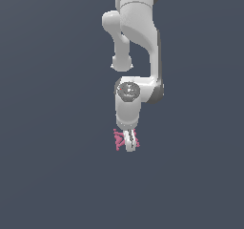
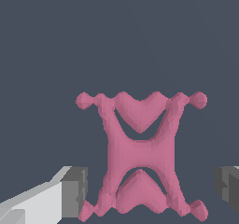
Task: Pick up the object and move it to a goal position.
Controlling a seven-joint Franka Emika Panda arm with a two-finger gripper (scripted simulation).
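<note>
Presently catalogued: one pink star-like object (image 2: 140, 157), flat, four knobbly corners, two cut-out holes, lying on the plain dark floor (image 1: 52, 175). In the exterior view it sits just below frame centre, at about 6 o'clock from the arm's wrist joint, with its pink tips showing at 9 and 3 o'clock either side of the gripper (image 1: 128, 144). Gripper: lowered around the object, fingers released and spread; in the wrist view one dark pad (image 2: 74, 192) stands just beside the object's near corner and the other pad (image 2: 228, 185) is only slightly apart from it. Risks, as judged: closure is off-centre, so the nearer pad may shove the piece sideways; pads may catch only spiky corner knobs or a thin arm beside a hole, giving a grip that pivots or slips on lifting.
</note>
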